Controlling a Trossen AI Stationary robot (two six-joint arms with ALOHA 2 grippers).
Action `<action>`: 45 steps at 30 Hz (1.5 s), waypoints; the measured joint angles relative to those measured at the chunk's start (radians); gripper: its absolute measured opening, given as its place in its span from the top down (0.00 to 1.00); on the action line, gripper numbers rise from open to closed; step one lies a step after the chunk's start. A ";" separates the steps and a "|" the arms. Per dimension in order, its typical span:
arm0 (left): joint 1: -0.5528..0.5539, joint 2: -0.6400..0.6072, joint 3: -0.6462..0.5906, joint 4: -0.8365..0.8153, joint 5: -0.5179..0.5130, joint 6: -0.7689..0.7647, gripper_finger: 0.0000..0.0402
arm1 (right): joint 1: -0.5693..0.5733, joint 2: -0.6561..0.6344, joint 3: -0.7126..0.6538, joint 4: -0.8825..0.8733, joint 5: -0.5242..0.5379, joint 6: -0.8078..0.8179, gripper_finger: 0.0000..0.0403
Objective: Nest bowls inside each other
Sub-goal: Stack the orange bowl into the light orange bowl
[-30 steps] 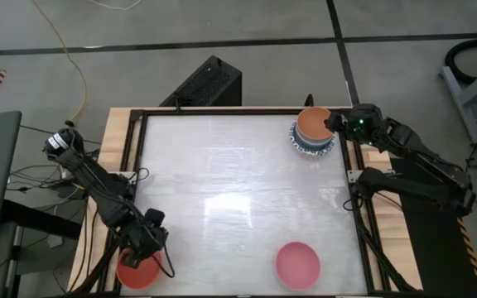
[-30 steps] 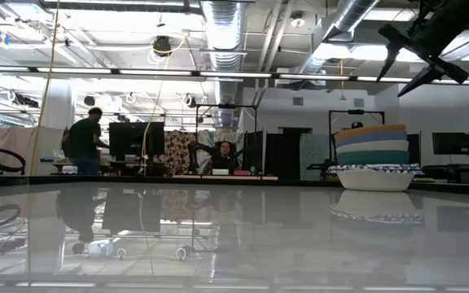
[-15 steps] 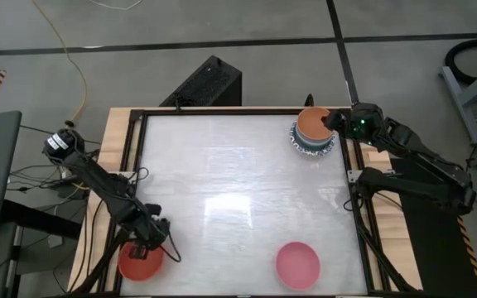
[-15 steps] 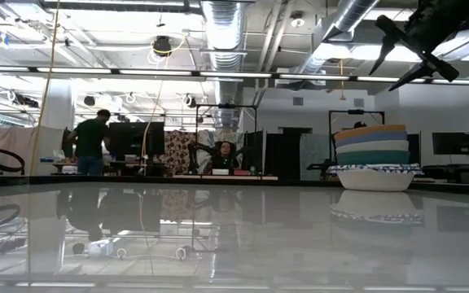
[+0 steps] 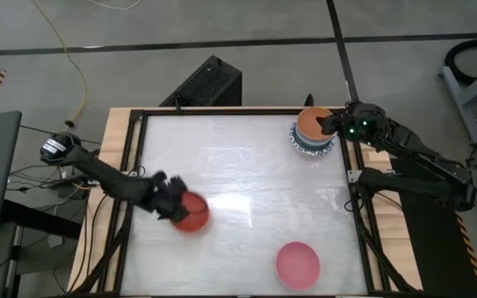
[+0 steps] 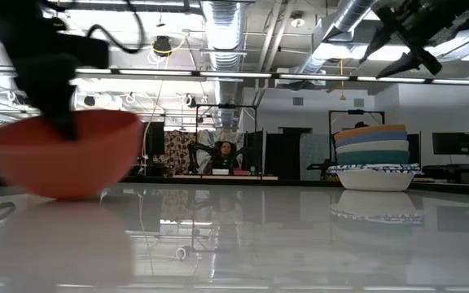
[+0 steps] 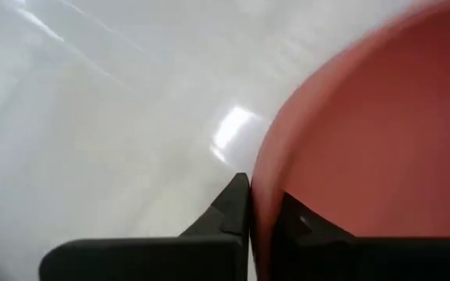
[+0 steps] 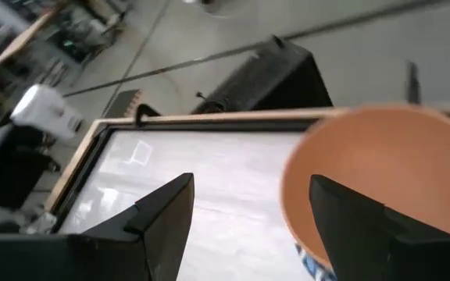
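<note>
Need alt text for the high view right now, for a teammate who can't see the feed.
Overhead view of the table: the left gripper, shut on the rim of a red bowl, holds it over the table's left-centre. The right gripper hangs open at a stack of nested bowls, orange on top, at the far right corner. A pink bowl sits alone near the front edge.

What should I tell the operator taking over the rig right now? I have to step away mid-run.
Left gripper: shut on the rim of the red bowl, holding it over the table's left-middle.
Right gripper: fingers open, empty, hovering at the stack of bowls in the far right corner.
Stack: orange bowl on top, blue-patterned bowl at the bottom.
Pink bowl: alone on the table near the front edge, right of centre.
Done: most bowls nested.
Left: set the red bowl into the stack, then the pink one.
</note>
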 joint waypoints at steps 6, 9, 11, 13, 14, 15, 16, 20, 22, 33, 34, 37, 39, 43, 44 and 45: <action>0.212 0.000 0.093 0.029 -0.266 0.120 1.00 | 0.058 0.000 0.000 0.155 0.028 -0.168 0.32; 0.321 0.001 0.139 0.138 -0.351 0.172 1.00 | 0.088 0.000 0.000 0.232 0.030 -0.251 0.32; 0.389 0.000 0.167 0.258 -0.361 0.241 1.00 | 0.110 0.003 0.000 0.269 0.030 -0.297 0.32; 0.446 0.000 0.180 0.423 -0.360 0.345 1.00 | 0.134 0.011 0.000 0.296 0.034 -0.334 0.32; 0.472 0.000 0.181 0.528 -0.361 0.409 1.00 | 0.146 0.018 0.000 0.307 0.042 -0.350 0.32; 0.494 0.000 0.181 0.635 -0.361 0.471 1.00 | 0.158 0.025 0.000 0.319 0.054 -0.369 0.32; 0.514 0.000 0.182 0.738 -0.363 0.531 1.00 | 0.171 0.034 0.000 0.334 0.068 -0.390 0.32; 0.588 0.013 0.184 1.066 -0.381 0.745 1.00 | 0.235 0.082 0.000 0.416 0.153 -0.472 0.32; 0.615 0.016 0.183 1.146 -0.421 0.816 1.00 | 0.270 0.114 0.000 0.468 0.225 -0.513 0.32; 0.673 0.086 0.183 1.248 -0.452 0.865 1.00 | 0.393 0.324 0.015 0.763 0.445 -0.676 0.32; 0.673 0.101 0.183 1.257 -0.453 0.873 1.00 | 0.395 0.347 0.025 0.766 0.448 -0.678 0.32; 0.673 0.150 0.185 1.322 -0.435 0.911 1.00 | 0.400 0.409 0.059 0.768 0.451 -0.678 0.32; 0.673 0.183 0.208 1.325 -0.414 0.943 1.00 | 0.405 0.449 0.091 0.770 0.449 -0.678 0.32; 0.673 0.253 0.292 1.328 -0.399 1.032 1.00 | 0.406 0.508 0.147 0.775 0.448 -0.678 0.32; 0.673 0.271 0.315 1.327 -0.400 1.062 1.00 | 0.408 0.523 0.160 0.769 0.448 -0.678 0.32; 0.673 0.289 0.340 1.327 -0.399 1.090 1.00 | 0.410 0.533 0.173 0.768 0.451 -0.677 0.32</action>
